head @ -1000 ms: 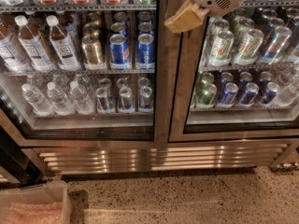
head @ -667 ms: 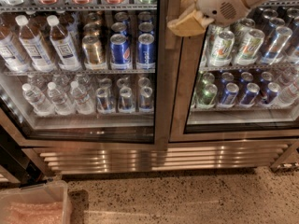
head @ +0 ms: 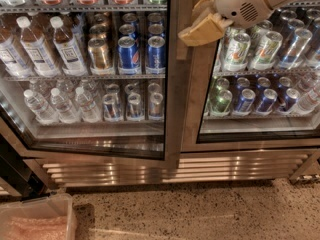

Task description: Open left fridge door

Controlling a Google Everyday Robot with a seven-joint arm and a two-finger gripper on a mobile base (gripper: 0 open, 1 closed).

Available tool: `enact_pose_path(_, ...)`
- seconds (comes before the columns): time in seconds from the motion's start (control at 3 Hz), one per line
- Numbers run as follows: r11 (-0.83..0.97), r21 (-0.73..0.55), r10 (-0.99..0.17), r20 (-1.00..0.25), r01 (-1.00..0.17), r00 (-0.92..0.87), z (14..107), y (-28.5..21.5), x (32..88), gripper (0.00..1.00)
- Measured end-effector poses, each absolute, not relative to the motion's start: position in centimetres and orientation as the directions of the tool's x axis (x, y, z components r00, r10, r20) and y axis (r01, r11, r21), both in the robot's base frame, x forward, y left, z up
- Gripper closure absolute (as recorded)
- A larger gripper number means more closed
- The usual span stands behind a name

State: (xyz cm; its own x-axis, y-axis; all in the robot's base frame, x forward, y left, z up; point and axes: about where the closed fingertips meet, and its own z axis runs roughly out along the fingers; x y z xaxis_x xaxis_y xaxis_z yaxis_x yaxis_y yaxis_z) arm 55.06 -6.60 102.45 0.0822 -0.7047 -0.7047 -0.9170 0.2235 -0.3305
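Observation:
The left fridge door [head: 173, 109] is a glass pane in a brushed-steel frame, in front of water bottles [head: 55, 104] and blue Pepsi cans [head: 129, 54]. Its free right edge stands slightly out from the cabinet, and its bottom edge slopes down to the right. My gripper [head: 200, 28], tan-tipped on a white wrist, is at the top centre. It sits against the steel strip where the two doors meet, at the height of the Pepsi shelf.
The right fridge door [head: 194, 114] is flat against the cabinet, with green-and-white cans [head: 235, 51] behind it. A steel grille [head: 175, 166] runs below both doors. A clear plastic bin [head: 35, 219] sits on the speckled floor at bottom left, beside a dark object [head: 12, 176].
The left door's free edge has come slightly outward, and its bottom edge is now lower on the right. The gripper has shifted a little down and right along the centre strip.

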Motion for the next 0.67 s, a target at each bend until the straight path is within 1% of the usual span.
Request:
enact_pose_path(0.33,0.244,-0.339,-0.671,-0.735,-0.908,0.094,102.09,-6.78,52.72,0.81)
enact_pose_path(0.67,0.248,-0.345,-0.661,-0.744,-0.906,0.102,102.17,-6.48,51.79,0.58)
